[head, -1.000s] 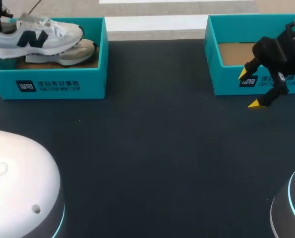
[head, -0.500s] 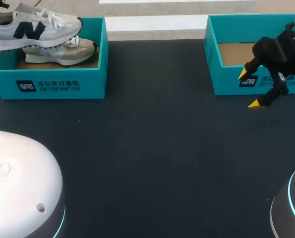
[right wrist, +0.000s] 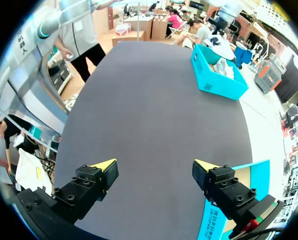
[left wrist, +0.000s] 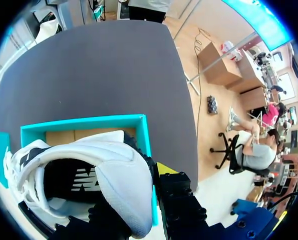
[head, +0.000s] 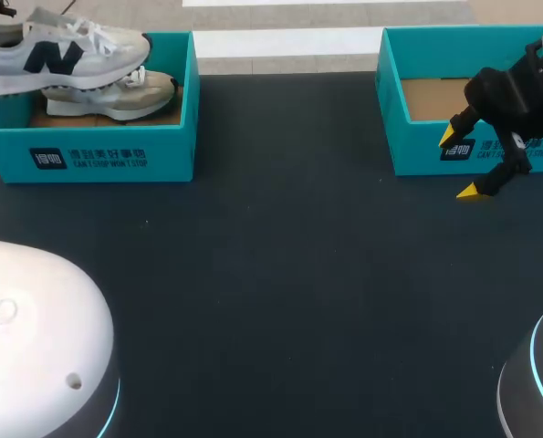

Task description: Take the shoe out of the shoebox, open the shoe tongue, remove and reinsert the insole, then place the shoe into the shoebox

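Up at ten o'clock on the table, my left gripper (left wrist: 136, 207) is clamped on the heel of the white shoe (head: 66, 57), holding it above the left shoebox (head: 88, 151). A second shoe (head: 116, 99) lies inside. Over at two o'clock my right gripper (right wrist: 155, 166) hangs spread wide, gripping nothing, in front of the right shoebox (head: 390, 91).
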